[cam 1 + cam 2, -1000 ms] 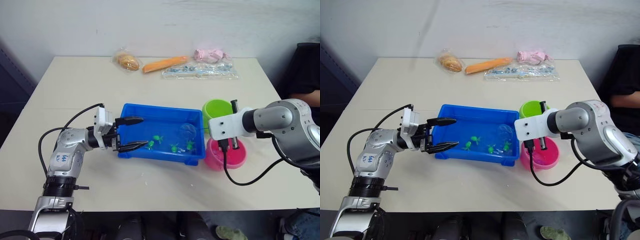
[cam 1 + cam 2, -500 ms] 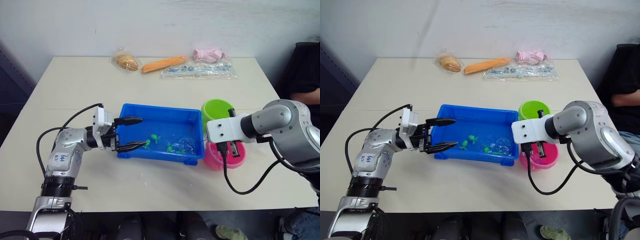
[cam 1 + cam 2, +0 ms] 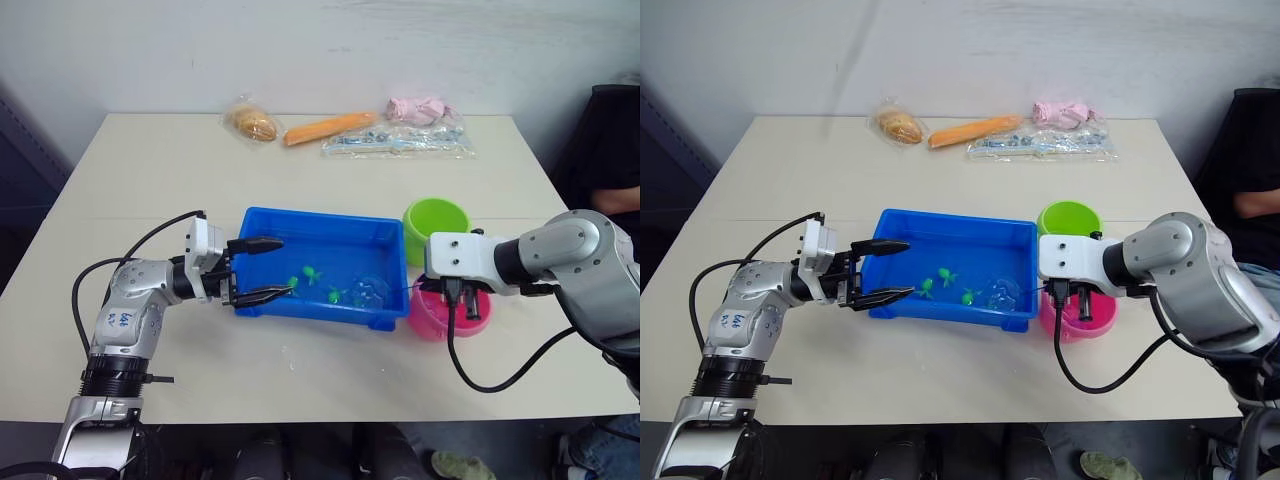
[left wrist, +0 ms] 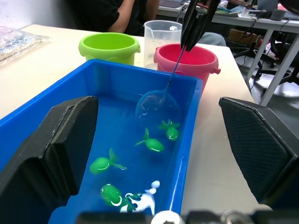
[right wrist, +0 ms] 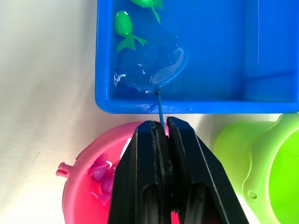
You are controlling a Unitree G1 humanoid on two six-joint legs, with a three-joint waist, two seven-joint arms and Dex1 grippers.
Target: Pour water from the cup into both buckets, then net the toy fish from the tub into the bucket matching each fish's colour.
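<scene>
Since a second ago the right gripper [image 5: 160, 128] has drawn back toward the pink bucket [image 3: 432, 318], and the net [image 5: 150, 71] has dipped lower into the tub [image 3: 322, 225], its hoop now in the water near the tub's right end. Its two fingers are pressed tight together on the thin net handle, which runs from them over the tub's rim down to the hoop. Four green fish [image 4: 152, 144] float in the tub, none of them inside the hoop; one lies just beside it. Pink fish [image 5: 101, 171] sit inside the pink bucket, which stands right by the tub's right end with the green bucket [image 3: 436, 222] just behind it. From the left wrist view the clear cup [image 4: 162, 33] stands behind the two buckets. The left gripper [image 3: 258, 270] sits where it was at the tub's left end, fingers spread wide, one over the water and one at the near rim, holding nothing.
</scene>
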